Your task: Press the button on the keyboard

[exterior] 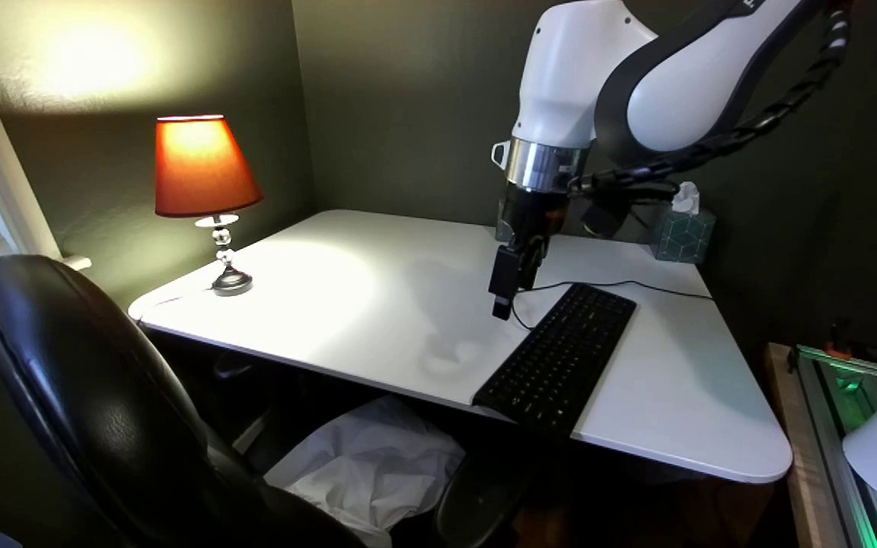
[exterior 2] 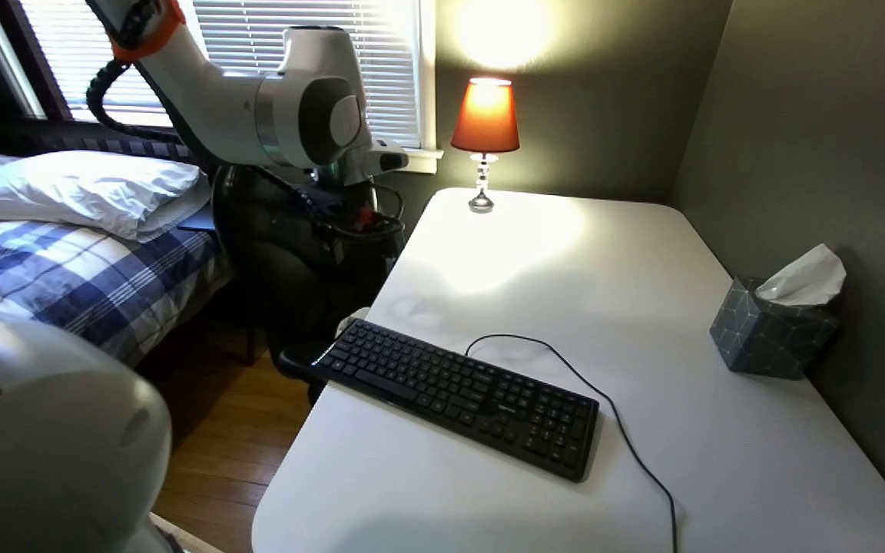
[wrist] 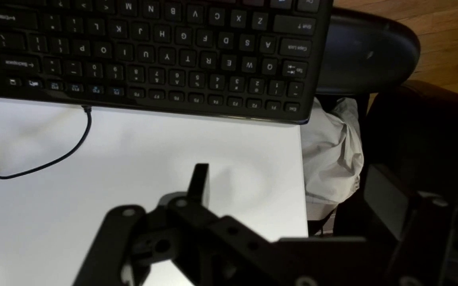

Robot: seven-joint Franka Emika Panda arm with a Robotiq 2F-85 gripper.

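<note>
Keyboard [exterior: 560, 358] lies aslant towards the right end of the desk [exterior: 377, 297] in an exterior view, its near end jutting past the near edge. Its cable [exterior: 636, 284] leaves the long left side, passes behind the gripper [wrist: 294, 190] and runs off to the right beyond the far end. The gripper hangs in the air just left of the keyboard there, apart from it; in the wrist view its fingers [wrist: 200, 186] stand wide, with rows of keys [wrist: 166, 57] beyond them. Below the overhanging end sits an armrest [exterior: 484, 495] of the chair [exterior: 81, 365], which crowds the near left; a crumpled white cloth [exterior: 377, 464] lies just left of the armrest. A lit lamp [exterior: 206, 171] stands at the desk's left end, a tissue box [exterior: 684, 236] at its far right corner. Between them a second tissue box is partly covered by the gripper. In an exterior view the arm [exterior 2: 235, 123] crosses in front of the window [exterior 2: 392, 69], and the gripper is hard to make out against the dark chair. At left a white robot part [exterior 2: 51, 430] hides the near part of a bed [exterior 2: 147, 276] with a pillow [exterior 2: 97, 188] on it.
</note>
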